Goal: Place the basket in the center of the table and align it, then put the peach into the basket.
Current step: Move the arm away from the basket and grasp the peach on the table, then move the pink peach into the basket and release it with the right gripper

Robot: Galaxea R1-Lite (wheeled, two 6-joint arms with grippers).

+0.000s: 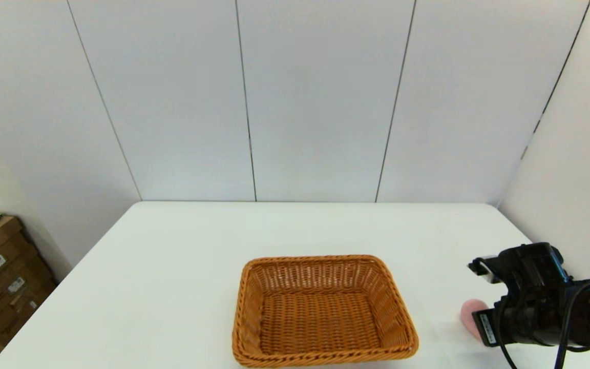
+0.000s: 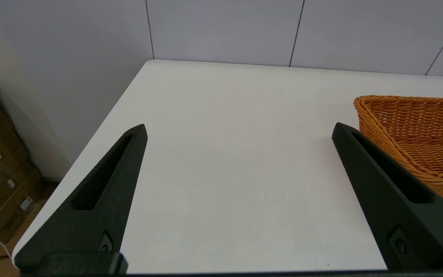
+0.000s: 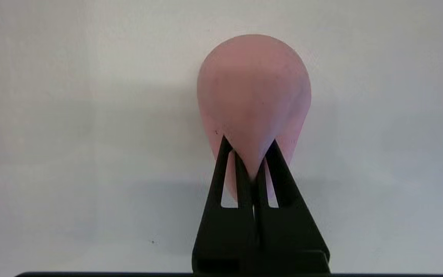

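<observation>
Right pincer is closing on the narrow pointed end of the peach, fingers nearly together, pinching only its tip. The peach is lying on the tabletop, right of the basket and apart from it. Judgement: looks light, smooth, rounded; a tip pinch is likely slipping, so gripping across the wider body is safer. Left pincer is hanging wide open, empty, well off to the left of the basket.

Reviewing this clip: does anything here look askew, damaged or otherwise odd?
Only the grip. The right gripper pinches the pale pink toy peach by its narrow pointed end, fingers nearly shut, which looks marginal. The empty orange-brown wicker basket sits square on the white table; the left gripper is open.
</observation>
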